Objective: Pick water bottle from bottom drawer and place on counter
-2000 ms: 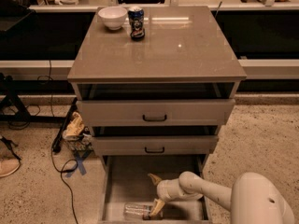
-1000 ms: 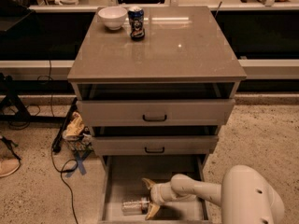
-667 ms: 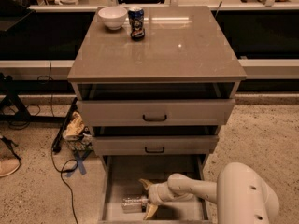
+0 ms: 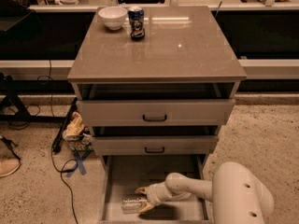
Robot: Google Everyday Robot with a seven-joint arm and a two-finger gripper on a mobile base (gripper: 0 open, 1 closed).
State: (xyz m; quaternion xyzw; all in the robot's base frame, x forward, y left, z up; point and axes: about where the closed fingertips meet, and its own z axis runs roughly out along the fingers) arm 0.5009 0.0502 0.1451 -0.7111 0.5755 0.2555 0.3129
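The water bottle (image 4: 132,203) lies on its side on the floor of the open bottom drawer (image 4: 122,172), near the front left. My gripper (image 4: 143,199) reaches into the drawer from the right, with its two tan fingers spread around the bottle's right end, one above and one below. The fingers are open and have not closed on the bottle. The counter (image 4: 182,41) is the glossy slab on top of the cabinet, well above the gripper.
A white bowl (image 4: 112,17) and a dark blue can (image 4: 136,22) stand at the counter's back left. The two upper drawers with black handles (image 4: 154,118) jut out above the bottom drawer. Cables and a bag (image 4: 74,127) lie on the floor at left.
My gripper has moved left across the drawer floor toward the bottle, and its fingers now straddle the bottle's end.
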